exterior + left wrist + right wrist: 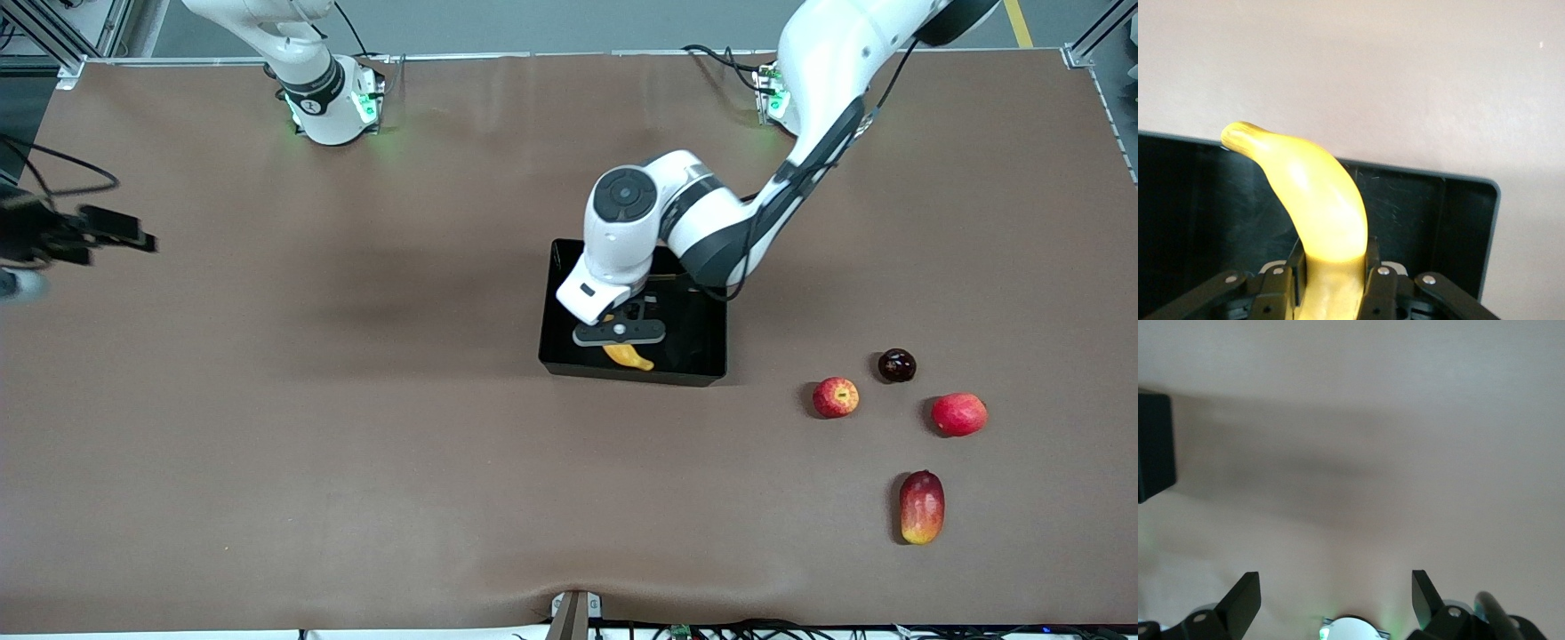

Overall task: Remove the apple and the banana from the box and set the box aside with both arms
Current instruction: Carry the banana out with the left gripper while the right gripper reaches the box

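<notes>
At the middle height of the front frame, at the edge toward the right arm's end of the brown tabletop (356, 444), the right gripper (1336, 590) moves over bare surface with its fingers spread wide and nothing between them.

In the centre of the frame stands the shallow rectangular glossy black plastic box (702, 356). The left gripper (1333, 283) is above it, fingers clenched on the long curved yellow banana (629, 356). The hold sits toward one end, and the longer part juts out toward the box wall nearest the front camera.

The banana is probably light, smooth-skinned and soft enough to bruise, so a moderate squeeze across its narrow width suits it. Held off-centre, it may pivot while lifted. The box looks stiff, light and slick, and I judge that a hold on two facing walls, one per arm, would serve best.

Lower in the frame, toward the left arm's end, the small round red apple with yellowish patches (836, 396) lies on the tabletop, outside the box. Near it are a dark maroon round fruit (896, 364), a plain pinkish-red fruit (958, 413) and an elongated red-yellow mango (921, 507).

No brand, label or legible writing shows on any of these things.
</notes>
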`<state>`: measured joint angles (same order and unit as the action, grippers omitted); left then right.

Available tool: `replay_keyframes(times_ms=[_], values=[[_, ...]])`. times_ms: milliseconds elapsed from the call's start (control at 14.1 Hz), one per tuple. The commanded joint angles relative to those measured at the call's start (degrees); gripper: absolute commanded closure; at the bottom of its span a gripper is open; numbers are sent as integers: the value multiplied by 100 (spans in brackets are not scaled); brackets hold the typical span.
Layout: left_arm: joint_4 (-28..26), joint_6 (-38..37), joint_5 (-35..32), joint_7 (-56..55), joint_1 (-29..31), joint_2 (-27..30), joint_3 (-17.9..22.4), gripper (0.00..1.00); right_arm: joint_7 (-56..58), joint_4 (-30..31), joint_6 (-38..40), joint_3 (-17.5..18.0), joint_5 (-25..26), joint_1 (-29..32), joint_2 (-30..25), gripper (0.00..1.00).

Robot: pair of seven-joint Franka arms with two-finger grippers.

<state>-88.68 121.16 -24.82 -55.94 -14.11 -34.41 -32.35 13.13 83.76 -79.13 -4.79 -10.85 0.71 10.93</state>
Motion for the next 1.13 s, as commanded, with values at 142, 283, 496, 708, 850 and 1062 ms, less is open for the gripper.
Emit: replay_keyframes(times_ms=[142, 283, 496, 708, 850, 1062], values=[[-115, -250, 451, 1380, 1083, 400, -88, 100, -1193, 87, -461, -5, -470, -762, 270, 0], [-106, -286, 487, 2233, 1567, 409, -88, 100, -1934, 246, -926, -5, -470, -1307, 375, 0], [-88, -286, 496, 3262, 2200, 322, -79, 100, -3154, 255, -1595, -5, -470, -2151, 717, 0], [-79, -277, 496, 4508, 2806, 207, -70, 100, -3834, 255, -2289, -5, -470, -2846, 1138, 0], [-79, -234, 548, 5318, 3167, 119, -70, 100, -4254, 255, -2754, -13, -453, -3268, 1455, 0], [192, -216, 575, 6451, 3414, -205, -35, 100, -4792, 264, -3458, -13, -400, -3822, 1973, 0]])
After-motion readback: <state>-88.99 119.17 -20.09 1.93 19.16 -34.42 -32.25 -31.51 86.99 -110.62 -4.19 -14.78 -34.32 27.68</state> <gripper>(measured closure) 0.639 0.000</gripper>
